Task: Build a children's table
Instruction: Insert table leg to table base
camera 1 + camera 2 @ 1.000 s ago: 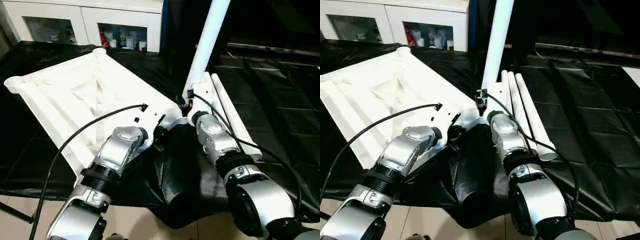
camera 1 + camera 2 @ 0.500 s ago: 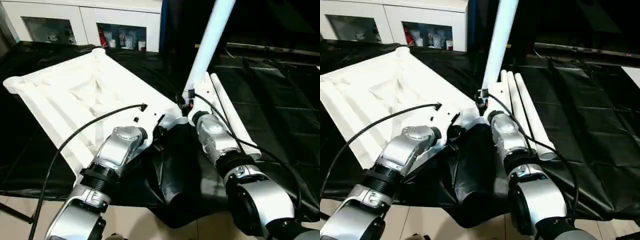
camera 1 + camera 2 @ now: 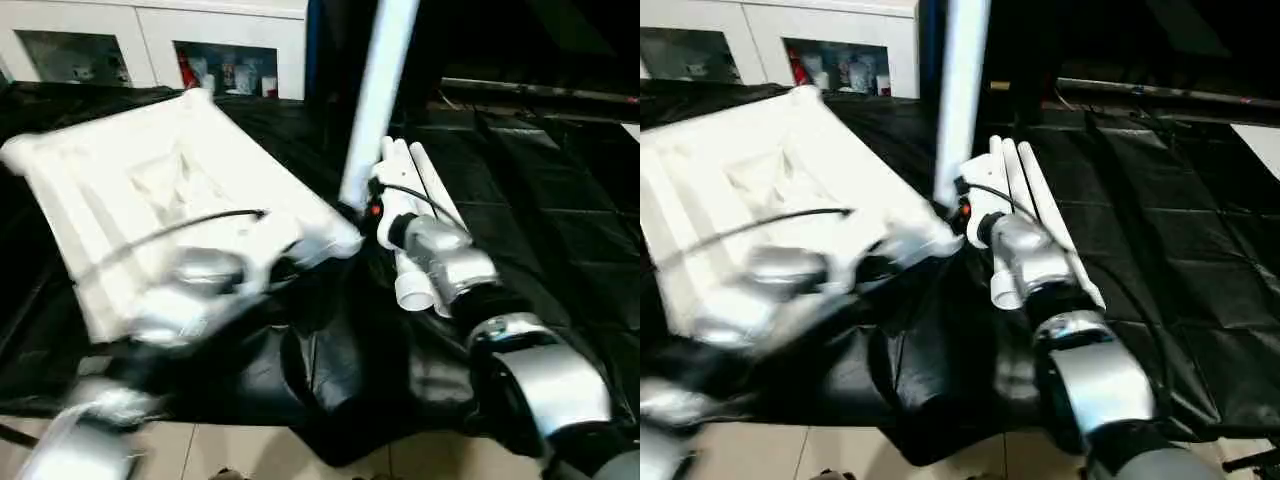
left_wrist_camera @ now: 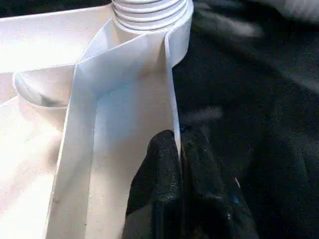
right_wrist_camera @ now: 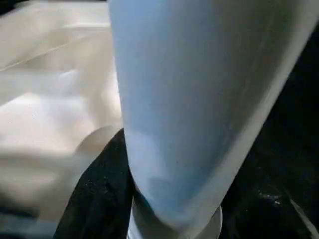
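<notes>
Gripping upright leg (image 3: 378, 95) – right pincer (image 3: 362, 210); left pincer (image 4: 180, 164) pinching tabletop (image 3: 120, 190) rim.

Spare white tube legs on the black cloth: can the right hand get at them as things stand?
Probably not yet: the right hand is closed on the upright white tube leg. The spare white tube legs lie beside its forearm, uncovered.

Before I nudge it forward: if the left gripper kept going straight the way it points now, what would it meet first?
The left gripper is shut on a thin rib of the tabletop. Straight ahead along that rib, it would probably meet the threaded corner socket first, though depth is hard to judge.
</notes>
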{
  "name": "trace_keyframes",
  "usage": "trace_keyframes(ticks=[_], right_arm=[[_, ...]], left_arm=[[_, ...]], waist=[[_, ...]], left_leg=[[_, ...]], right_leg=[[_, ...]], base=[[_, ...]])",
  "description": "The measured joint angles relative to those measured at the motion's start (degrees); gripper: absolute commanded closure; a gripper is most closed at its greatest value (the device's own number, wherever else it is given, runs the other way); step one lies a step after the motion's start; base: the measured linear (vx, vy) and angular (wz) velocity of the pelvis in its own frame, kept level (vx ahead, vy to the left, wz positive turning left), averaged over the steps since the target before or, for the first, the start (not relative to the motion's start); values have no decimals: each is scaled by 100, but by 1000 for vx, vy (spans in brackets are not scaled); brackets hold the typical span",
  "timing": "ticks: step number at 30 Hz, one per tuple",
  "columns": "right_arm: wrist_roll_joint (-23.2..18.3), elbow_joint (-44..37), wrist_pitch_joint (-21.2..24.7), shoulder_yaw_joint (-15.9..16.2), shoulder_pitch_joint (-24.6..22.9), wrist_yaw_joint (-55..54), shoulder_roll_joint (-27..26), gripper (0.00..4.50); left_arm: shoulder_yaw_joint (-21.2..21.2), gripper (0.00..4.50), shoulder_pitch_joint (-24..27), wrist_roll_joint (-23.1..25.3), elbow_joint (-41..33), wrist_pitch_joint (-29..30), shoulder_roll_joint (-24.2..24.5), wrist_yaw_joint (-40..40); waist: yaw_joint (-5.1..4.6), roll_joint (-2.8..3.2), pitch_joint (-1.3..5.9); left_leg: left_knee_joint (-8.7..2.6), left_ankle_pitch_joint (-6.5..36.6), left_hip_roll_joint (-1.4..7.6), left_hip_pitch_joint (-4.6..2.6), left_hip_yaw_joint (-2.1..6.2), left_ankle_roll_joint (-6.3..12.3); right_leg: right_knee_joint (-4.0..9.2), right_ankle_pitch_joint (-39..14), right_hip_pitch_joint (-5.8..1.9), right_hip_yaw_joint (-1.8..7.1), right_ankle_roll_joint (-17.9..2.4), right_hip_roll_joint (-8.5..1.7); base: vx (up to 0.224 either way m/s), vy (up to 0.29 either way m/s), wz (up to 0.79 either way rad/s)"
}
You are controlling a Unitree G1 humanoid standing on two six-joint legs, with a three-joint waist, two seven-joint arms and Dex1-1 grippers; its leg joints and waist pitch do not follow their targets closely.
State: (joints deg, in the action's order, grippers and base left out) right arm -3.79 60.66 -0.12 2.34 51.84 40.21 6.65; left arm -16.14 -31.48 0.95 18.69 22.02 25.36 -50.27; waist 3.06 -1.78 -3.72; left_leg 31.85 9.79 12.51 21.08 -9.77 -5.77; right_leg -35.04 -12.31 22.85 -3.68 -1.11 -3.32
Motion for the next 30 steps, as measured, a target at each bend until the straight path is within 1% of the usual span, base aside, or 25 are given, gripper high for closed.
trace_keyframes(ticks=[4,6,8,14,17,25,30], right_arm=[[-34,-412,28,167,-248,1281,356,261],[-93,-545,53,245,-342,1774,514,261],[-128,-626,75,263,-420,2050,570,261],[-261,-838,202,319,-613,2654,770,261],[-261,-881,203,332,-662,2722,781,261],[-230,-929,197,500,-655,2691,813,261],[-139,-1014,171,614,-676,2590,810,261]], left_arm=[[-18,450,177,-141,-274,-104,322,-546],[-55,450,194,-219,-280,-174,422,-772],[-58,450,211,-246,-280,-229,498,-936],[-131,450,234,-350,-283,-318,610,-1277],[-141,450,238,-350,-283,-318,627,-1335],[-176,450,237,-348,-263,-324,629,-1335],[-176,450,236,-342,-155,-329,594,-1326]], waist=[[85,-21,12],[175,-27,15],[224,-28,15],[303,-31,17],[325,-33,19],[330,-40,25],[325,-70,45]], left_leg=[[11,-10,3,6,-13,42],[35,-4,8,7,-19,52],[51,-2,15,6,-25,53],[88,8,22,-4,-27,17],[95,6,25,-12,-26,12],[101,2,26,-21,-22,5],[117,2,26,-20,-18,5]], right_leg=[[-2,-8,-1,-4,-13,0],[-13,-8,-2,-4,-14,-1],[-24,-9,-4,-3,-15,-1],[-66,-8,-15,-2,-15,-5],[-91,-8,-14,-1,-15,-5],[-113,-7,-17,-2,-16,-5],[-118,-7,-21,-2,-17,-5]], base=[[0,0,0],[0,0,0],[0,0,0],[0,0,0],[0,0,0],[0,0,0],[0,0,0]])
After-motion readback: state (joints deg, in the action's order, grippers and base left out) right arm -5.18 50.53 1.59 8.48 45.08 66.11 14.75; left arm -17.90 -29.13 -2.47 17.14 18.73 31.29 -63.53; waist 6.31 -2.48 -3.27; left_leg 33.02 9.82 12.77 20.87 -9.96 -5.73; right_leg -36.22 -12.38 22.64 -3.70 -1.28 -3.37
